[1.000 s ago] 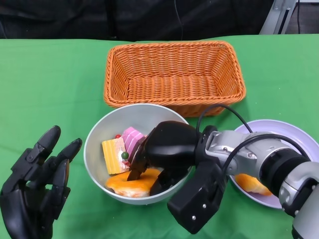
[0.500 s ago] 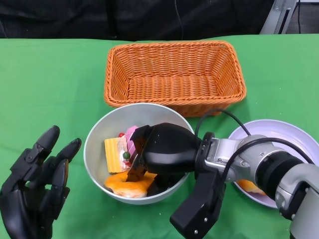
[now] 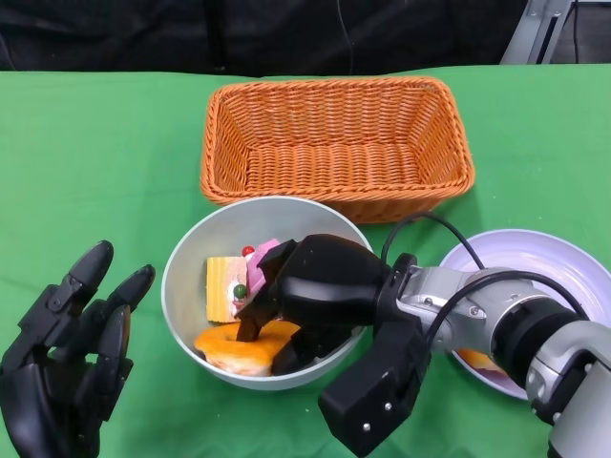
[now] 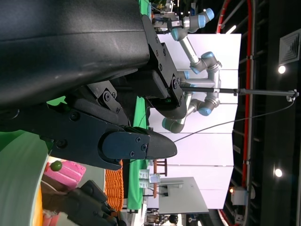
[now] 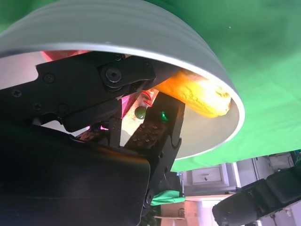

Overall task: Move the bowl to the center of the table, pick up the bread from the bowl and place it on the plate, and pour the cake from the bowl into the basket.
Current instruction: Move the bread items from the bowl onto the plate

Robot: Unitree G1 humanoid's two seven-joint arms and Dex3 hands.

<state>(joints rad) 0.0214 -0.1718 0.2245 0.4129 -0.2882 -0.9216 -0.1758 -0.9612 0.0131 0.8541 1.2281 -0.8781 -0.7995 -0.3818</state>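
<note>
Under the bowl (image 5: 141, 33) rim, right wrist view shows fingers (image 5: 160, 127) beside bread (image 5: 200, 94).

No lettering, label, brand mark or number can be read in any of the three views; every surface pictured is either plain or too blurred to make out.

Grey bowl (image 3: 191, 258): upright on my green table, just before the orange wicker basket (image 3: 336, 143). Inside it: orange-glazed bread (image 3: 234, 348) at the near wall; yellow-and-pink cake (image 3: 229, 284) slices behind. Lilac plate (image 3: 544, 262): to the right, carrying one bread piece.
</note>
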